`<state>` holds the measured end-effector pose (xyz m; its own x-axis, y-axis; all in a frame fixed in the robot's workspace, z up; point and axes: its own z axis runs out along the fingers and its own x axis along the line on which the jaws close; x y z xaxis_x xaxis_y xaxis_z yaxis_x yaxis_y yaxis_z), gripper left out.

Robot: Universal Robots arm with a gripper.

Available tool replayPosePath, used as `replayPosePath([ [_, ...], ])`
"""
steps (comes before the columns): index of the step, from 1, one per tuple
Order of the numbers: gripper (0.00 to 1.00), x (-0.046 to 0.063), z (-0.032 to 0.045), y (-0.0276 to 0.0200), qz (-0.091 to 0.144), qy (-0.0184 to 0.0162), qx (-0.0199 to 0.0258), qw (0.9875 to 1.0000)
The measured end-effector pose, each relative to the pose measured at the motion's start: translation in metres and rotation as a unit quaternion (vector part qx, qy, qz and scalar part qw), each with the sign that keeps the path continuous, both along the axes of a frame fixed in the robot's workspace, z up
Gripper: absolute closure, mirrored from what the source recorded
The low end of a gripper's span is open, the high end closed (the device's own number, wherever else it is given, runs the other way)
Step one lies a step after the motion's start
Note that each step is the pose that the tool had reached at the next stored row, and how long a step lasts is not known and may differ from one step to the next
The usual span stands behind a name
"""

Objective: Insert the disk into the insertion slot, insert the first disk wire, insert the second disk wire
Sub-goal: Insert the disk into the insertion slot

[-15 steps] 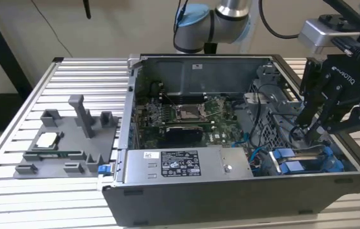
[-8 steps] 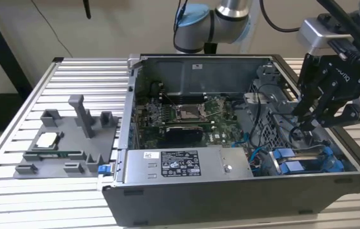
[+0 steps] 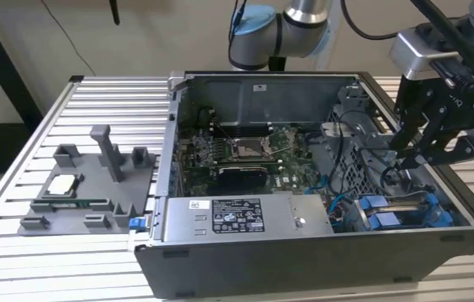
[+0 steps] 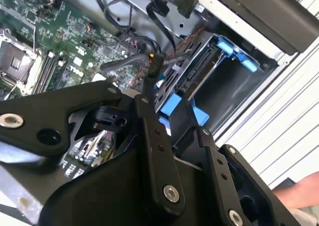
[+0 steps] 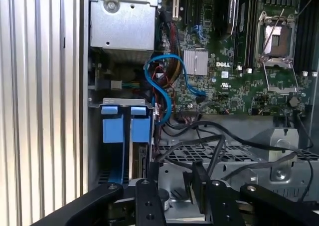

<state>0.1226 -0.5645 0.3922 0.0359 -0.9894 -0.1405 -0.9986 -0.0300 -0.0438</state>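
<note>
Tool [image 5: 174, 172] hangs nearest the lens over the drive cage [image 5: 234, 157], fingers narrowly parted, nothing between them. Black cables [image 5: 209, 137] cross between it and the insertion slot [image 4: 222, 86], where two blue carriers [image 5: 112, 128] sit side by side next to a looped blue cable [image 5: 160, 94]. The carrier on the motherboard side holds the disk; the tool leaves both in view.

Blue-framed carrier holding the disk [image 3: 377, 212] [image 5: 140, 128], standing on edge and seated in the insertion slot [image 5: 122, 103] at the near right corner of the open case, on the motherboard side of a second like blue carrier just beside it.
</note>
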Motion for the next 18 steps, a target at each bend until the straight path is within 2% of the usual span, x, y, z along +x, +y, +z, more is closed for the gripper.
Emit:
replayPosePath([
  [5, 0.60, -0.0001, 0.0028, 0.0002, 0.014, -0.0005, 0.0007, 0.9999],
  [6, 0.60, -0.0004, 0.0022, 0.0004, 0.016, -0.0026, 0.0012, 0.9999],
  [10, 0.60, -0.0032, -0.0015, 0.0010, 0.022, -0.0156, 0.0017, 0.9996],
  [12, 0.60, -0.0057, -0.0048, 0.0015, 0.025, -0.0192, 0.0017, 0.9995],
  [18, 0.62, -0.0071, -0.0059, 0.0019, 0.026, -0.0208, 0.0016, 0.9994],
])
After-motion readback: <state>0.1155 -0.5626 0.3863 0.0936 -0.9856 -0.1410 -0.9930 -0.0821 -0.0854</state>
